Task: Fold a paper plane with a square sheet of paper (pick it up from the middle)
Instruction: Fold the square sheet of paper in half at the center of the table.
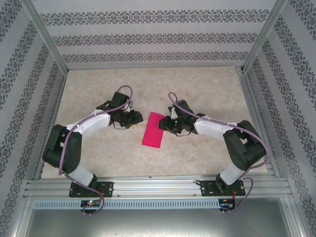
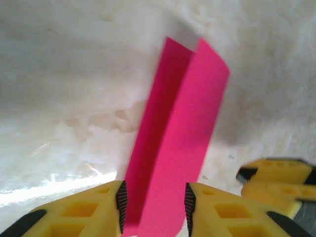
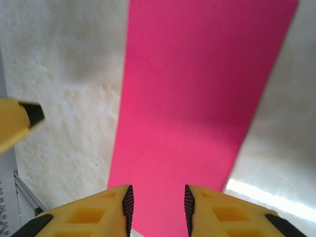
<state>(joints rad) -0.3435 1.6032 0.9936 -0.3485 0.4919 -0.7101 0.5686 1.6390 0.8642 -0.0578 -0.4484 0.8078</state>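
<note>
Pink sheet of paper [image 1: 154,129] creased narrow; left tool [image 2: 153,200] and right tool [image 3: 157,202] released

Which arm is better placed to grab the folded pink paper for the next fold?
Probably right: the right hand sits at the paper's right edge, while the left hand stands slightly off its far corner.

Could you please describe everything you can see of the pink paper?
The paper is thin, plain magenta-pink, folded into a narrow strip; its two layers gape slightly at one end. It seems to lie slanted on the table, between the left gripper and right gripper, and shows between the parted jaws of each. Whether they touch it I cannot tell.
</note>
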